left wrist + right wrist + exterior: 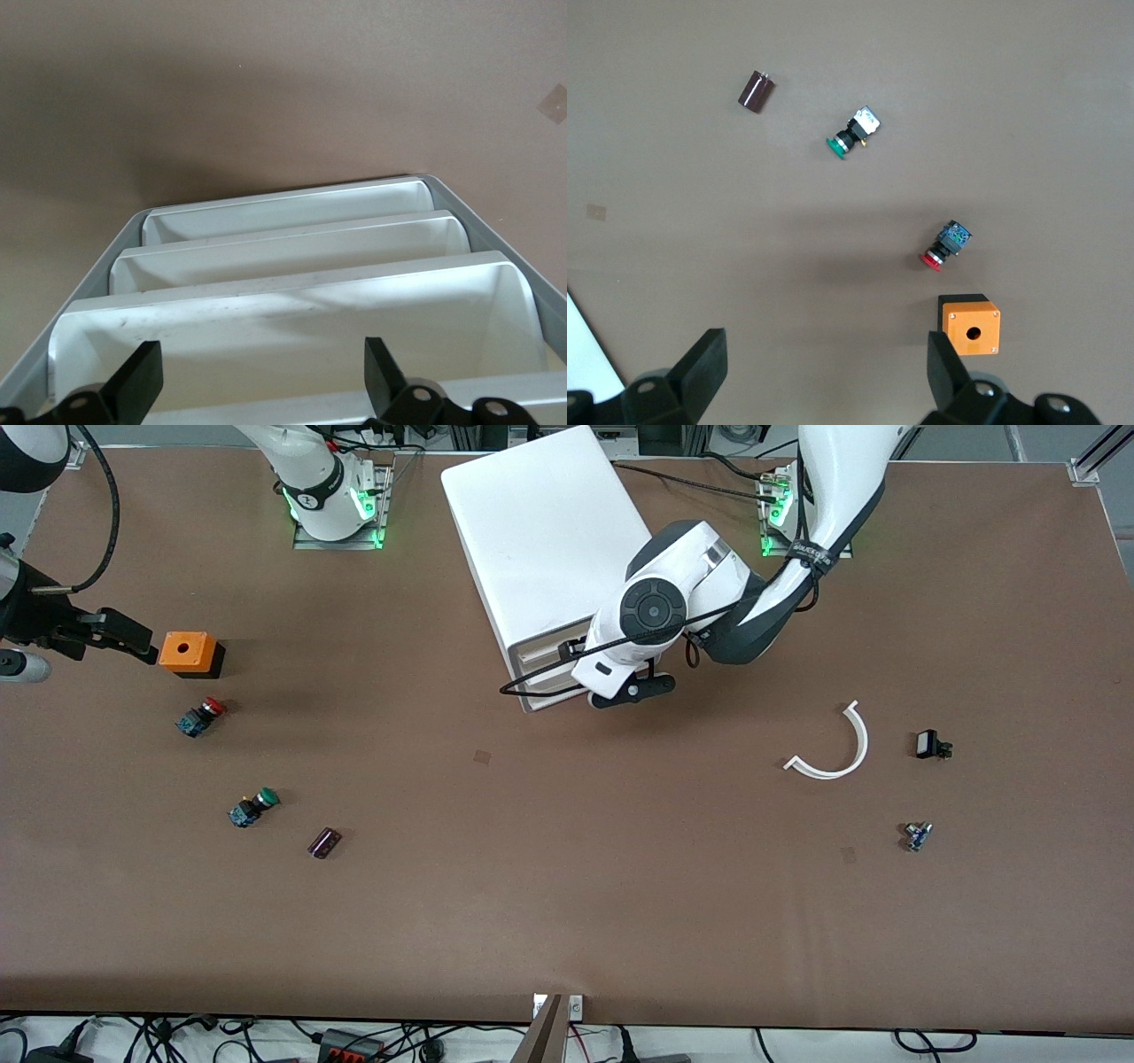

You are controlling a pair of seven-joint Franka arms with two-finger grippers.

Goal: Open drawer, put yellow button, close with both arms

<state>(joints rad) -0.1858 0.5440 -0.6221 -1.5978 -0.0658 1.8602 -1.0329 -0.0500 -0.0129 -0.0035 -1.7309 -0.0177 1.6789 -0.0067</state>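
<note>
The white cabinet stands mid-table near the robots' bases, its three drawer fronts facing the front camera. My left gripper is at the top drawer, mostly hidden under its wrist. In the left wrist view the gripper is open, with the fingers either side of the top drawer's white hollow, touching nothing. What shows of that hollow is empty. My right gripper is open and empty at the right arm's end, beside an orange box; its wrist view shows it above the table. No yellow button shows.
A red-capped button, a green-capped button and a dark cylinder lie toward the right arm's end. A white curved strip, a black part and a small blue part lie toward the left arm's end.
</note>
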